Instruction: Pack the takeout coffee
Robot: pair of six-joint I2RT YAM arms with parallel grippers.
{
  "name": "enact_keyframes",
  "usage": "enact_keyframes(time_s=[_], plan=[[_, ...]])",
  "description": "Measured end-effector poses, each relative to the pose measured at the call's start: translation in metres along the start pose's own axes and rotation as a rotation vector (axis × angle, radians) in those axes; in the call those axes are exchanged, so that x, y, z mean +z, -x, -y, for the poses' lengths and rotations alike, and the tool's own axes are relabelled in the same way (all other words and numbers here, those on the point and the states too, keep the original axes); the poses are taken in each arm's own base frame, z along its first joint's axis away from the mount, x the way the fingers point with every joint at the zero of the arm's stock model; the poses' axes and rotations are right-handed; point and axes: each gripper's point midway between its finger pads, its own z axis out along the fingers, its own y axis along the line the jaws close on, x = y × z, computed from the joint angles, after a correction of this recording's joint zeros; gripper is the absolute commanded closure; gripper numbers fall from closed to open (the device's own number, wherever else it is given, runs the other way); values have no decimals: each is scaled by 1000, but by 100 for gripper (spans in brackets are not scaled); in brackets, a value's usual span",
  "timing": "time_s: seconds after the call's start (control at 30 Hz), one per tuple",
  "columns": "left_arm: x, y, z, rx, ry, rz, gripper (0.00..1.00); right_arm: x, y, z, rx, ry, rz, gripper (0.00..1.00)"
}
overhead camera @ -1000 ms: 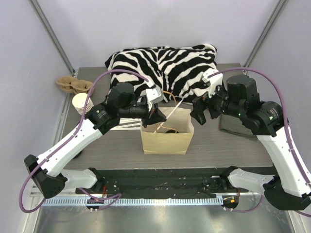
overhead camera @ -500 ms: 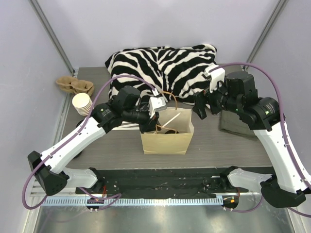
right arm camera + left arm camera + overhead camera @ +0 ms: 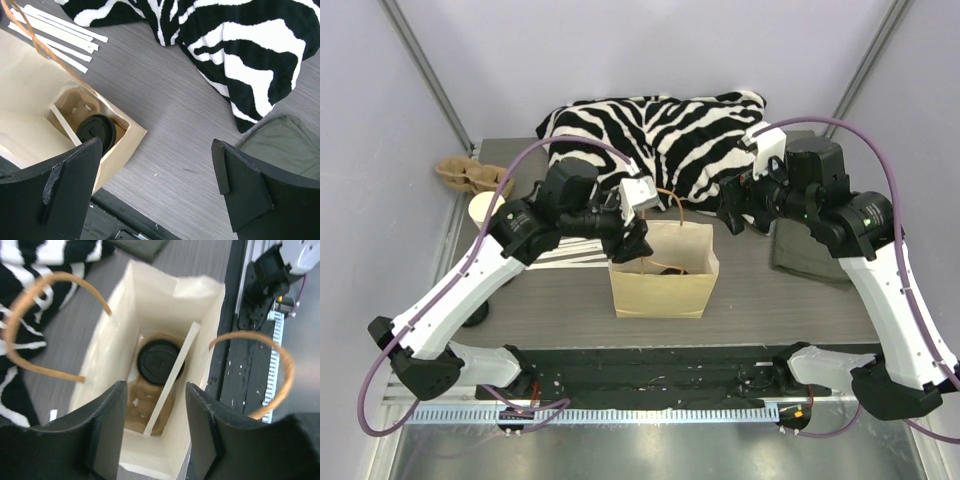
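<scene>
Left fingers [image 3: 106, 436] are sitting apart, gripping nothing, hovering right over the mouth of the paper bag [image 3: 662, 282]. Right fingers [image 3: 70, 192] are spread wide too, empty, hanging over the surface [image 3: 170, 125] just right of the bag, near the zebra blanket [image 3: 660, 135]. The takeout coffee [image 3: 157, 362] is standing upright at the bottom of the bag, lid on. It's probably sitting in a pulp cup tray, but it's dim in there, can't confirm. A white paper-wrapped straw [image 3: 172, 375] is leaning diagonally across the bag, crossing the lid's edge.

I'm reading this as drop done, left arm clearing out next. To do it clean: be pulling straight up, not sideways. The two handles [image 3: 55, 276] are arching either side of the fingers, and a lateral move is going to snag one and drag the bag. Keep the fingers apart as they are and off the straw, so it isn't levering the cup over. Right arm is best holding off, well apart from the bag wall.
</scene>
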Motion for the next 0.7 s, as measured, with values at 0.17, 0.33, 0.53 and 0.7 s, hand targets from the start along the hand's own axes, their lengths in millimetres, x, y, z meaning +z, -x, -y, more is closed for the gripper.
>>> enact_keyframes(time_s=[0.17, 0.33, 0.53, 0.7], plan=[[-21, 29, -13, -34, 73, 63, 25, 10, 9, 4, 25, -7, -3, 0], [-58, 43, -65, -177, 228, 127, 1, 19, 32, 12, 73, -14, 25, 0], [-99, 44, -125, -350, 390, 142, 0, 37, 65, 36, 138, -28, 76, 0], [-129, 15, -167, -498, 496, 95, 0, 60, 66, 77, 238, -68, 68, 0]])
